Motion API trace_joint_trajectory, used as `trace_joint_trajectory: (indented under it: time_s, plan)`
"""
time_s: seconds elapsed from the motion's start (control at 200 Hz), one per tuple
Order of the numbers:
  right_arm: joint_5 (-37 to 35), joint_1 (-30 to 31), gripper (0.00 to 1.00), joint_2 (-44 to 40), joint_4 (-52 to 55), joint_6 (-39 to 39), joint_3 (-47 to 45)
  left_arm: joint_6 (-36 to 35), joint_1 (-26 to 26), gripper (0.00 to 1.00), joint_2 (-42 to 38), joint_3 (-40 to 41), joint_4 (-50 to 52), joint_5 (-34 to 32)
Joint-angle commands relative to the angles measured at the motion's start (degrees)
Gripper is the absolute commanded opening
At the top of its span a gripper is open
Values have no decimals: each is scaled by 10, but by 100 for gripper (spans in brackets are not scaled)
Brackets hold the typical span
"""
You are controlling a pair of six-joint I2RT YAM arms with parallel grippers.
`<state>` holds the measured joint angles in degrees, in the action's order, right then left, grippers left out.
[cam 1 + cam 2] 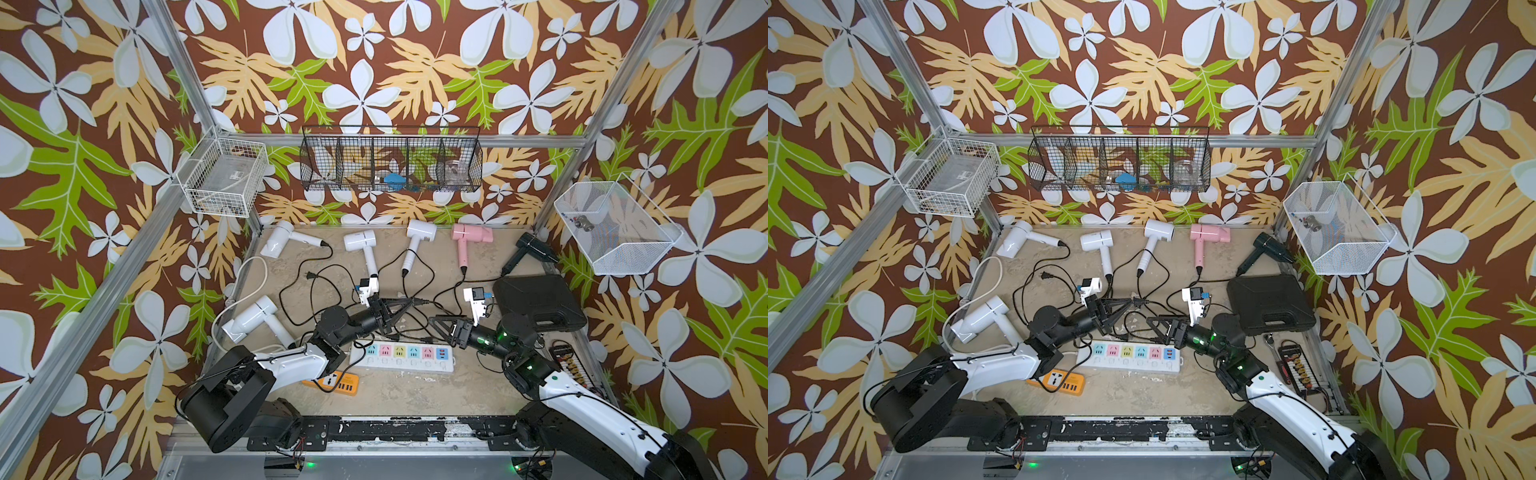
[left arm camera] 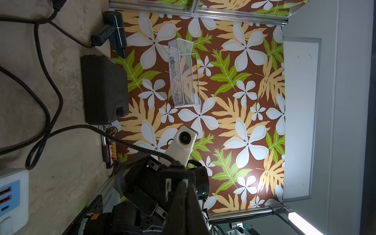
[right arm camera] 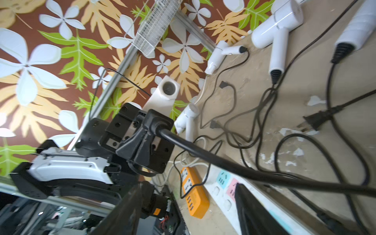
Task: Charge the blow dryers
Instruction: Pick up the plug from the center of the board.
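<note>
Five are lying flat in a row along the bench's (image 1: 415,395) back edge: the corner white dryer (image 1: 279,241), second white dryer (image 1: 360,241), third white dryer (image 1: 420,232), pink dryer (image 1: 471,235) and black dryer (image 1: 534,247). The near white dryer (image 1: 251,318) is resting apart at the left. Their black cords (image 3: 273,86) are tangling mid-bench; one plug (image 2: 177,173) is sitting pinched in the left end effector (image 1: 405,303).

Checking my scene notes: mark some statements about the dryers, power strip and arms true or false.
1. The left gripper is shut on a black plug. True.
2. The pink blow dryer lies nearest the arm bases. False: it lies in the far row, beside the black blow dryer.
3. The black case lies on the right arm's side. True.
4. Every socket of the white power strip holds a plug. False: no plug shows in its coloured sockets.
</note>
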<state>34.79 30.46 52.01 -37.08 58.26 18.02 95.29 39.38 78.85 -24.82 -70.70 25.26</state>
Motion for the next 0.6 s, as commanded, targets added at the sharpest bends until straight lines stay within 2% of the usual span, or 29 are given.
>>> trace_joint_trajectory:
  time_s: [0.0,0.135,0.43,0.596]
  plan:
    - [48,0,66,27,-187,118,-7,16,5,0,0,3,-52,-10]
    - [56,0,62,58,-250,169,-2,10,11,0,4,5,-60,-9]
    - [34,0,55,63,-166,169,35,5,23,0,15,7,-81,-8]
    - [23,0,57,63,-116,155,43,8,25,0,20,8,-93,-8]
